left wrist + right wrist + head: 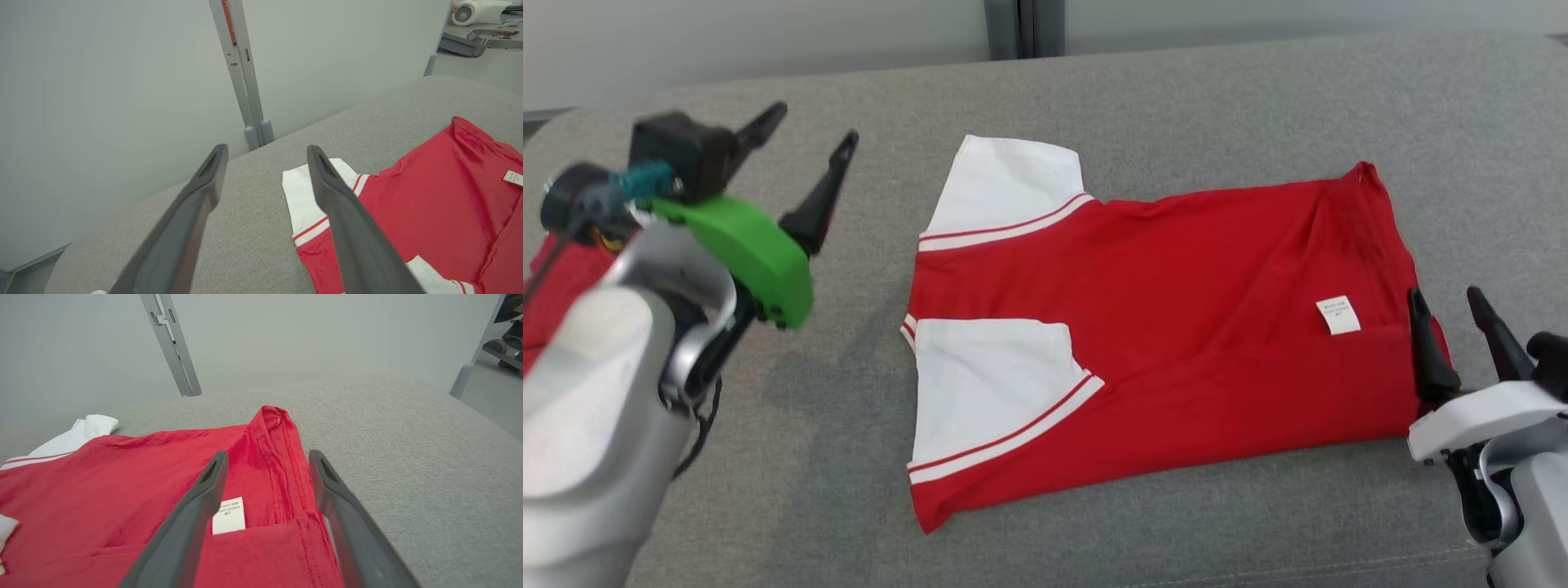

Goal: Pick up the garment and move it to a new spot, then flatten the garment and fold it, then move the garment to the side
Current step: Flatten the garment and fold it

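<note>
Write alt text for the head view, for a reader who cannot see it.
A red T-shirt lies spread on a grey cushion, both white sleeves at its left end and a white label near its right end. The left gripper hangs open above the cushion left of the shirt; the right gripper is open at the shirt's right edge.

Setting: robotics lab or workshop bay. I am working over a grey upholstered cushion (1217, 90). Pale partition panels (102, 102) and a grey metal post (241, 81) are enclosing it. A white machine housing (480, 10) and loose grey parts (461, 45) are lying on the floor beyond.
</note>
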